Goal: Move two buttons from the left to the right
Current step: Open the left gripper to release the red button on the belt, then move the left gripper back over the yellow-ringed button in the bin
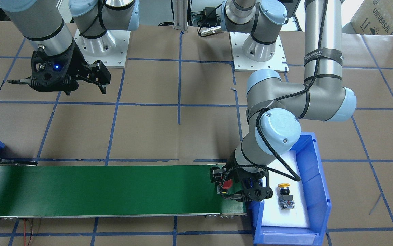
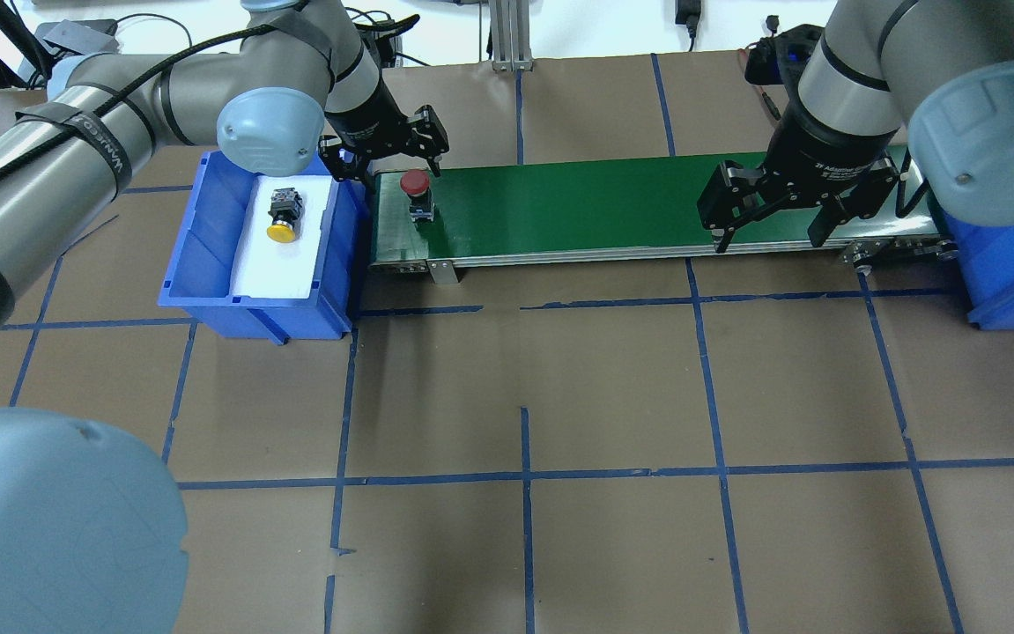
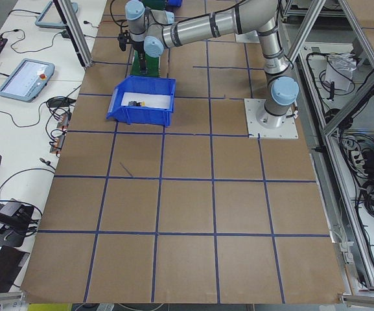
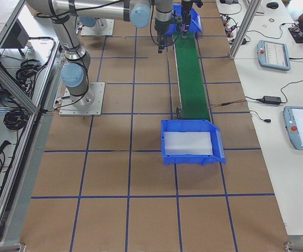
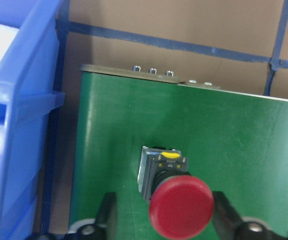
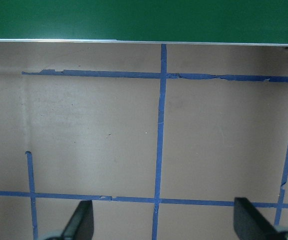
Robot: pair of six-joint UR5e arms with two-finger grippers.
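Observation:
The red-capped button stands upright on the left end of the green conveyor belt. In the left wrist view its red cap sits between my left gripper's open fingers, with a gap only on its left side. My left gripper hovers just over it, next to the bin. The yellow-capped button lies on white foam in the blue bin at the left; it also shows in the front view. My right gripper is open and empty above the bare table beside the belt, toward the right end.
A second blue bin with white foam stands at the belt's right end, also shown in the right side view. The brown table has blue tape grid lines. Both arm bases stand behind the belt in the front view.

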